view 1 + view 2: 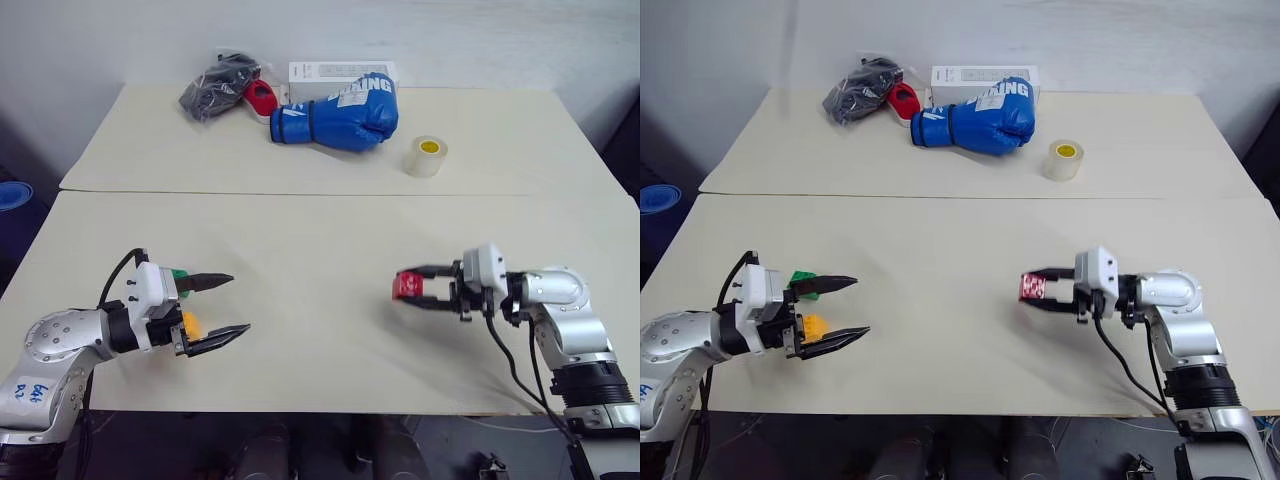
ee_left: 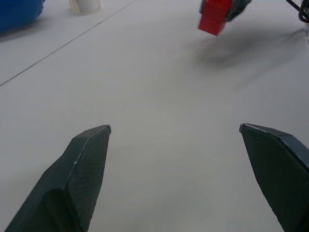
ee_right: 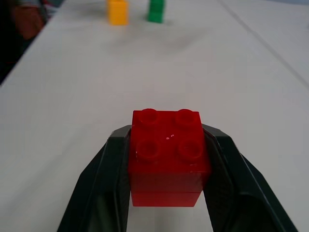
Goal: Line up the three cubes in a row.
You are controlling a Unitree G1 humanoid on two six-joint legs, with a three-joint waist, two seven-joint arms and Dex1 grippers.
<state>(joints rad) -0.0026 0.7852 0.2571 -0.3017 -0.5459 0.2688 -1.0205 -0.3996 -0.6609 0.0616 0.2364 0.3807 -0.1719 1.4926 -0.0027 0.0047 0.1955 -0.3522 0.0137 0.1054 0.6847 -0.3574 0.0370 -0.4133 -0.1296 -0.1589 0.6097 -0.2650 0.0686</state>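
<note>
My right gripper (image 1: 404,288) is shut on the red cube (image 3: 166,154), studs up, and holds it just above the table at the right. It points toward the left arm. The green cube (image 1: 176,271) and the orange-yellow cube (image 1: 191,324) stand on the table at the left, close beside my left gripper (image 1: 235,303), partly hidden by it. In the right wrist view the orange-yellow cube (image 3: 118,11) and the green cube (image 3: 155,10) stand side by side, far beyond the red one. My left gripper (image 2: 175,128) is open with nothing between its fingers.
On the far table lie a blue boxing glove (image 1: 340,115), a tape roll (image 1: 427,155) with a yellow core, a white box (image 1: 330,72), a dark bag (image 1: 215,85) and a small red item (image 1: 262,97). A seam (image 1: 300,193) separates the two tables.
</note>
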